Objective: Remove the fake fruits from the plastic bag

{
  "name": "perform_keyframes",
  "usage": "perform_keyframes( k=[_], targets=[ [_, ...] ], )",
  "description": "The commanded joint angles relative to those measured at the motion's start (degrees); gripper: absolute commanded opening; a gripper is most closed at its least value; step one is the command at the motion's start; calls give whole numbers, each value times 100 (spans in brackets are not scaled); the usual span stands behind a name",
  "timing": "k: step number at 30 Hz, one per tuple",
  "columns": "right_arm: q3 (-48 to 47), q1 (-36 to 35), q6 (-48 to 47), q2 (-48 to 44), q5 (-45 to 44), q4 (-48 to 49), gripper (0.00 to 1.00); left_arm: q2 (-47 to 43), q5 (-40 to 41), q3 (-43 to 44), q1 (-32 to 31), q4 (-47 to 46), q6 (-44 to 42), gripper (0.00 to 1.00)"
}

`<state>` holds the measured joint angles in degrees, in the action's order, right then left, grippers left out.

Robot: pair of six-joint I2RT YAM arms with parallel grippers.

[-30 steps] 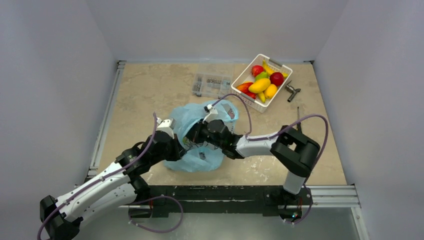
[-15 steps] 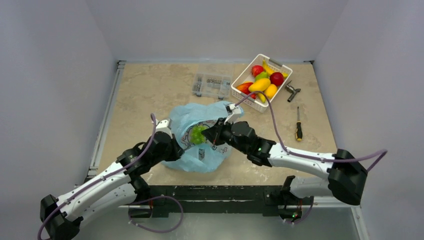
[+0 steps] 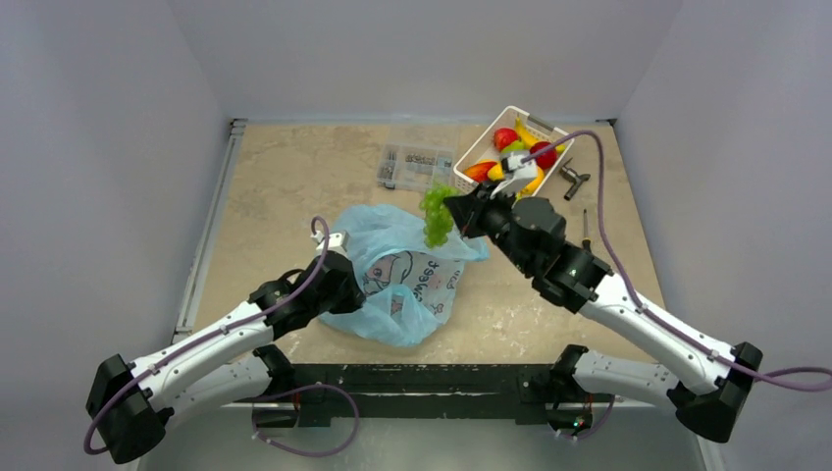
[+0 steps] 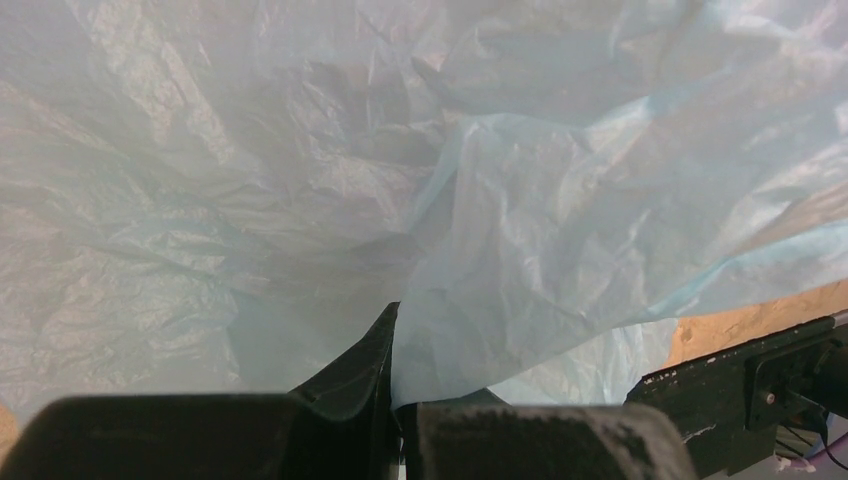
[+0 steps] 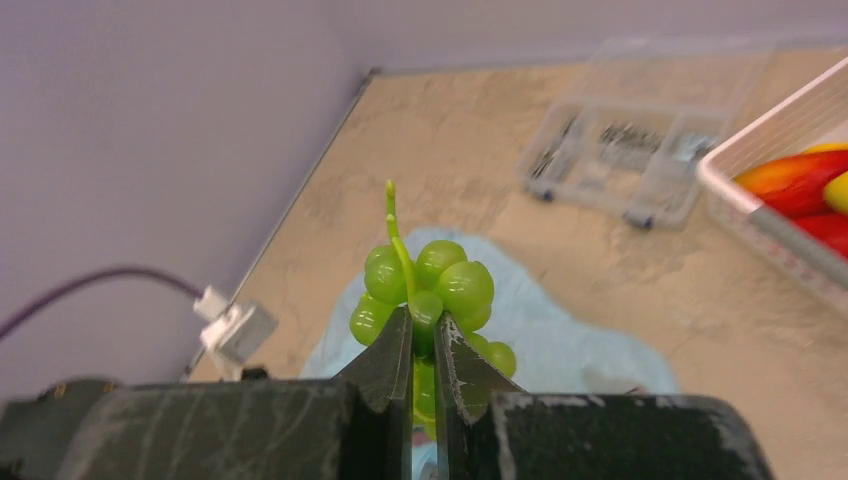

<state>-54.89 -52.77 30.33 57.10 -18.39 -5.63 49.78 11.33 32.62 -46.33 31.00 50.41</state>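
Observation:
The light blue plastic bag (image 3: 402, 275) with the cartoon girl print lies crumpled at the table's middle. My right gripper (image 3: 453, 209) is shut on the bunch of green grapes (image 3: 436, 214) and holds it in the air above the bag's far right edge. The grapes (image 5: 425, 290) fill the middle of the right wrist view, pinched between the fingers. My left gripper (image 3: 345, 285) is shut on a fold of the bag at its near left side; the bag's plastic (image 4: 520, 220) fills the left wrist view. The dark red round fruit is in the basket.
A white basket (image 3: 525, 123) with mangoes, a banana and red fruits stands at the back right. A clear parts box (image 3: 416, 167) lies left of it. A metal tool (image 3: 572, 180) and a screwdriver (image 3: 586, 224) lie at the right.
My right gripper has pulled the green grapes out of the bag and lifted them up and to the right. The bag has flattened, its print now showing. My left gripper keeps its hold.

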Motion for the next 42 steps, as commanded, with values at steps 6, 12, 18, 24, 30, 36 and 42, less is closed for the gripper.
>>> perform_keyframes(
  k=[6, 12, 18, 24, 30, 36, 42],
  targets=[
    [-1579, 2209, -603, 1119, 128, -215, 0, -56, 51, 289, -26, -96, -203, 0],
    [-2237, 3475, -397, 2558, 858, 310, 0, -19, 24, 463, -30, 123, -558, 0],
    [-2995, 4223, 425, 4013, 2377, 596, 0, -14, -113, 420, -26, -28, -666, 0],
    [-3007, 4849, 1252, 4816, 3055, 1231, 3, 12, -145, 413, -27, -86, -735, 0],
    [-3960, 4913, 3, 5181, 1654, -474, 57, 10, -252, 464, -27, -122, -686, 0],
    [-3161, 4656, -657, 4011, 988, -570, 69, -8, -254, 445, -28, -118, -598, 0],
    [-1834, 4019, -515, 2657, 1421, -421, 69, 53, -237, 408, -33, -70, -537, 0]
  ],
)
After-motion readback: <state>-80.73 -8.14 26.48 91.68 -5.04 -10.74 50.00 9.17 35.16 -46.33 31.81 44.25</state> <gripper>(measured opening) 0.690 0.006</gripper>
